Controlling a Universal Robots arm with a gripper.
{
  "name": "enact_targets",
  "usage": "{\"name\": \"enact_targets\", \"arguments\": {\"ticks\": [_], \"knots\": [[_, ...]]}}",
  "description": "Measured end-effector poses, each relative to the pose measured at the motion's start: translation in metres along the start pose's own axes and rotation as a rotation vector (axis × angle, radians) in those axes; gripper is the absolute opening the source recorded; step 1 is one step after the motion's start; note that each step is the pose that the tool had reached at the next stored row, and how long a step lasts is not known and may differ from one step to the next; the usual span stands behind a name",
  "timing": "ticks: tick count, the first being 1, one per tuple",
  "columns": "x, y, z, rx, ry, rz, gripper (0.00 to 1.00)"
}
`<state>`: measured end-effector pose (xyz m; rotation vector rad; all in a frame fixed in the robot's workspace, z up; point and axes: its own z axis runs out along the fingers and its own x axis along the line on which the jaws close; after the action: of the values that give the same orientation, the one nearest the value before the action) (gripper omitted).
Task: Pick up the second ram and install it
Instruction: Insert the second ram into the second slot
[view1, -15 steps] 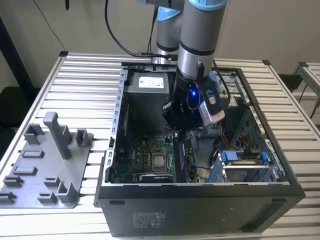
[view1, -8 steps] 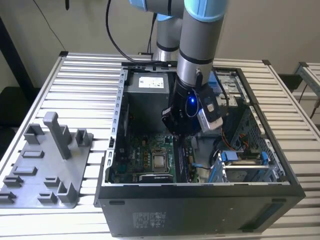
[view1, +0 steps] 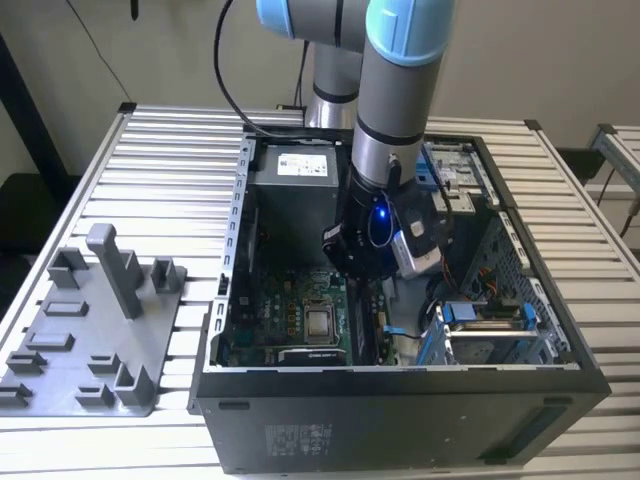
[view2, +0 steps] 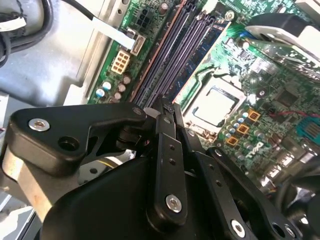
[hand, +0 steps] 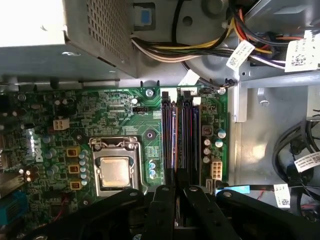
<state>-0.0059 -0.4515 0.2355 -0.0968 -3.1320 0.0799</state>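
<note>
**Seating the second ram: gripper low over the memory slots**

I take the second ram (view2: 210, 40) to be the dark blue stick standing on edge in the slot nearest the processor socket (hand: 114, 170), though I can't be sure it is the second one. The gripper (view2: 162, 112) hangs just above one end of the memory slots (hand: 189, 135). Whether it is clamped on anything, I cannot tell. I judge the install step is in hand, not the pickup. Any further move calls for a square, vertical line over the slot, clear of the cables (hand: 200, 47). The arm (view1: 395, 100) reaches steeply down into the computer case (view1: 400, 375) on the worktop (view1: 170, 170).
</note>
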Motion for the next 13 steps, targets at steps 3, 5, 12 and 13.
{"name": "enact_targets", "arguments": {"ticks": [3, 5, 12, 13], "knots": [[0.0001, 0.0, 0.0006, 0.0002, 0.0001, 0.0, 0.13], [0.0001, 0.0002, 0.0012, -0.0001, 0.0, 0.0, 0.13], [0.0002, 0.0012, 0.006, 0.0, 0.0001, 0.0, 0.13], [0.0002, 0.0014, 0.0062, 0.0, 0.0001, 0.0, 0.13]]}}
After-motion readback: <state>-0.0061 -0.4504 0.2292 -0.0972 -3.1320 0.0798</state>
